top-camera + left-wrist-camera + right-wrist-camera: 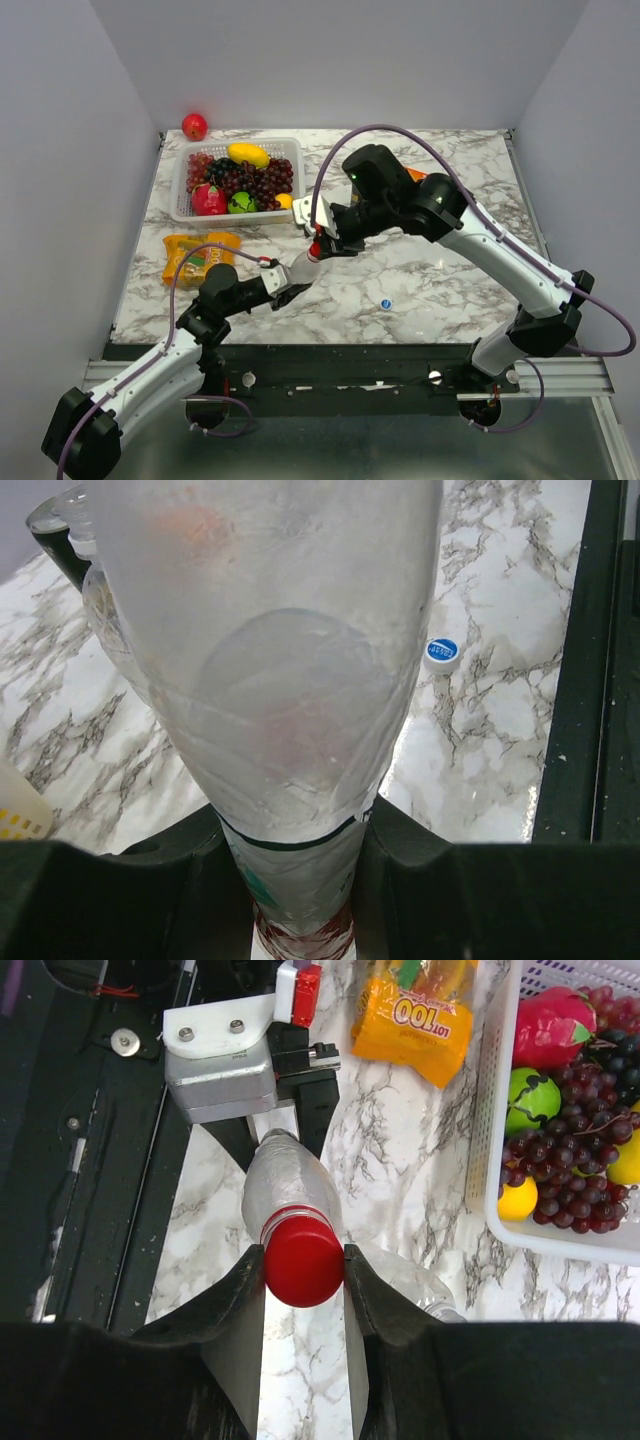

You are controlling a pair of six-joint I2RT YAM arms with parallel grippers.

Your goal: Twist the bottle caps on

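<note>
My left gripper point(283, 283) is shut on the clear bottle point(300, 268) with the red-and-white label band, and holds it tilted off the table. In the left wrist view the bottle point(290, 710) fills the frame between my jaws point(300, 880). My right gripper point(303, 1265) is shut on the red cap point(303, 1260), which sits on that bottle's neck point(285, 1185); it also shows in the top view point(316, 249). The blue cap point(386, 303) lies loose on the marble and also shows in the left wrist view point(441, 652). The plain bottle point(405, 1278) lies on the table under my right gripper.
A white basket point(180, 205) of fruit stands at the back left, with a red apple point(194, 126) behind it. An orange packet point(195, 255) lies at the left beside my left arm. The table's black front rail point(575, 680) runs close by.
</note>
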